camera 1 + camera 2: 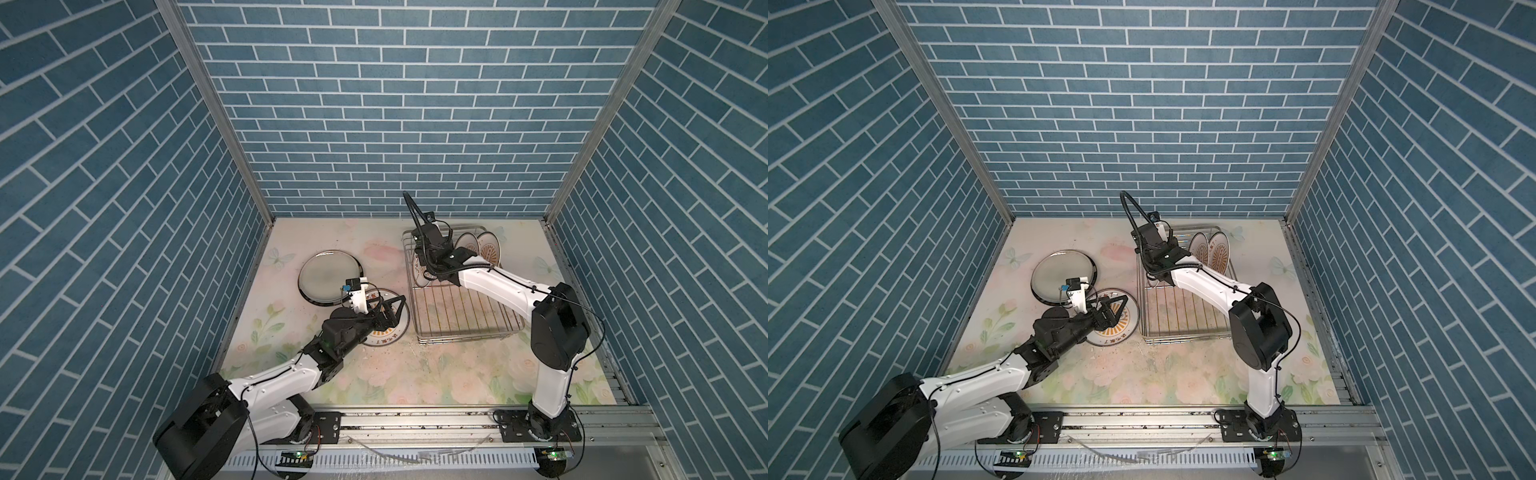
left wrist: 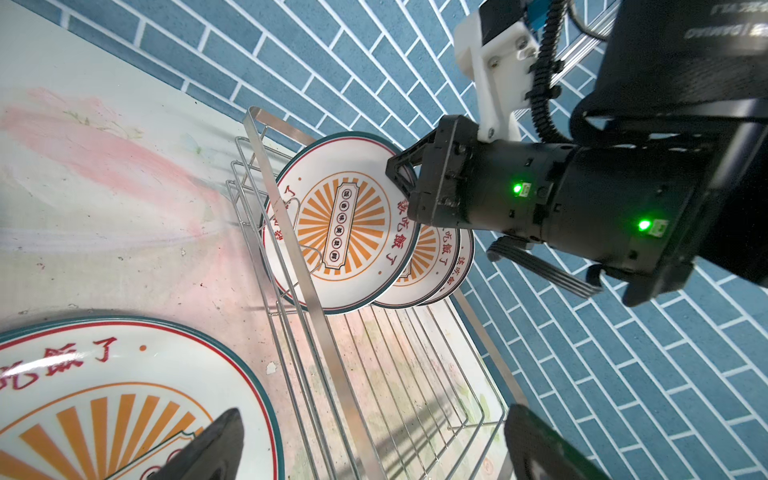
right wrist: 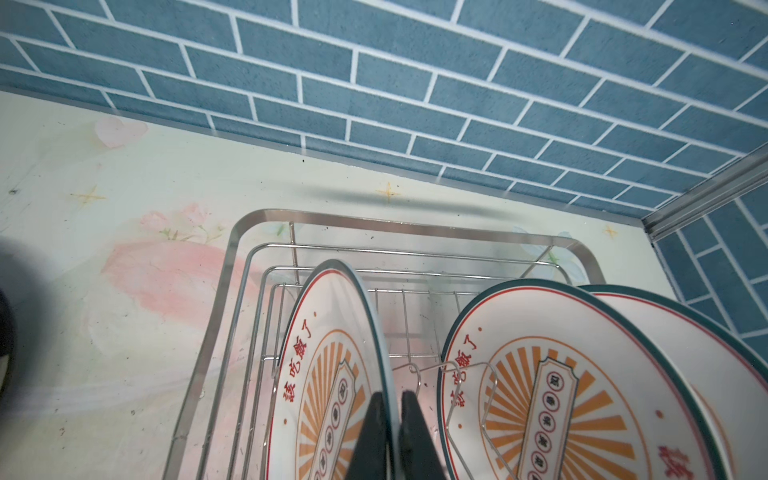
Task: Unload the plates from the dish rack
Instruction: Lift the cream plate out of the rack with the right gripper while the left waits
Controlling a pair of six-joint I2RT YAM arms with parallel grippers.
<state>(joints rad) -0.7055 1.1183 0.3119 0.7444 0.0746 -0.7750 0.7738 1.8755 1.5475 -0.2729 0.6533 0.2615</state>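
The silver wire dish rack (image 1: pixel 469 334) sits at the right. Three white plates with orange sunburst centres stand upright at its far end. My right gripper (image 3: pixel 388 401) is shut on the top rim of the leftmost plate (image 3: pixel 328 332); the other two (image 3: pixel 540 374) (image 3: pixel 706 353) lean behind it. In both top views this arm hides most of the held plate (image 1: pixel 419 276). Another sunburst plate (image 1: pixel 386 330) lies flat on the table left of the rack. My left gripper (image 1: pixel 392 309) hovers open above it, holding nothing. The left wrist view shows its fingers (image 2: pixel 208 449) wide apart.
A larger grey plate with a dark rim (image 1: pixel 329 276) lies flat at the far left, touching the sunburst plate on the table. The rack's near half (image 1: pixel 465 309) holds nothing. Blue brick walls (image 1: pixel 374 124) close in the back and both sides.
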